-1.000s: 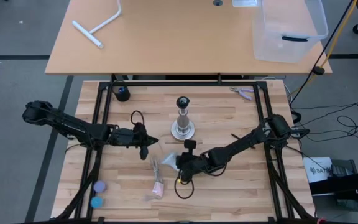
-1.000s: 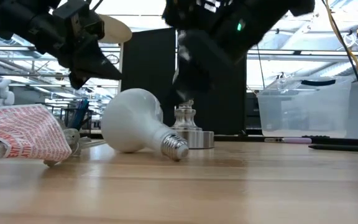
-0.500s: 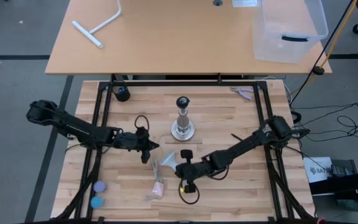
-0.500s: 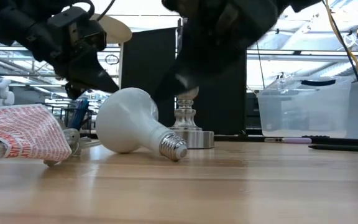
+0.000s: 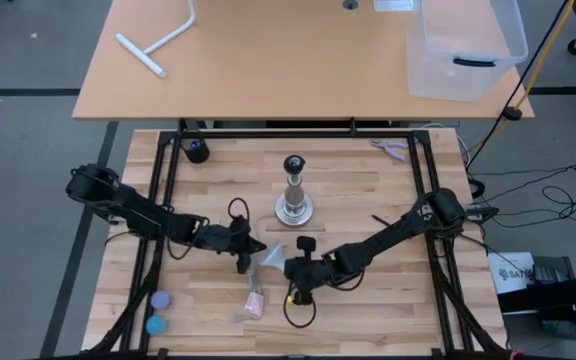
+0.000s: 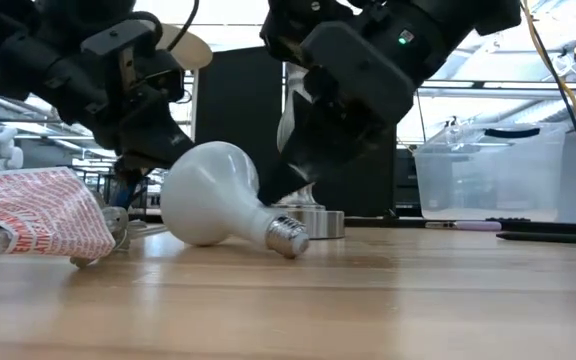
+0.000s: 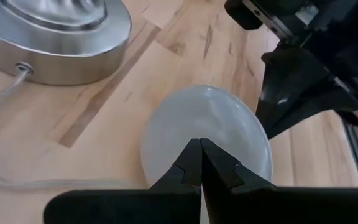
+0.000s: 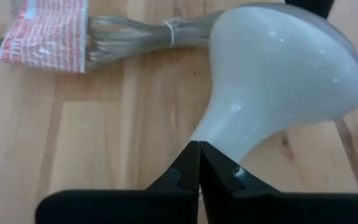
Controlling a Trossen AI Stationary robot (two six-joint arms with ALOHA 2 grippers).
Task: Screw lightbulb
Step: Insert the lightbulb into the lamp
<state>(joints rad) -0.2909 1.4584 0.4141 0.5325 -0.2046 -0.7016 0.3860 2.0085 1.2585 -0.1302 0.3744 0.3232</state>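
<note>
Pressing together tip to tip, left gripper (image 7: 199,163) fingers, empty, poised just over the bulb's (image 7: 207,138) frosted globe. Same story on the right gripper (image 8: 199,163): fingers closed flat against each other, gripping nothing, nosed in at the bulb's (image 8: 284,81) tapering neck. Lying on its side on the wooden table (image 5: 368,195), bulb (image 6: 218,195) with globe toward the left gripper (image 6: 143,135) and screw base (image 6: 288,238) resting on the boards, pointing away from it. Crowding in above the neck, right gripper (image 6: 313,150). Just behind the bulb, metal post (image 5: 295,190) upright on its round base. Beside the bulb's globe, away from the post, red-and-white packet (image 6: 38,215) with a clear bundle.
</note>
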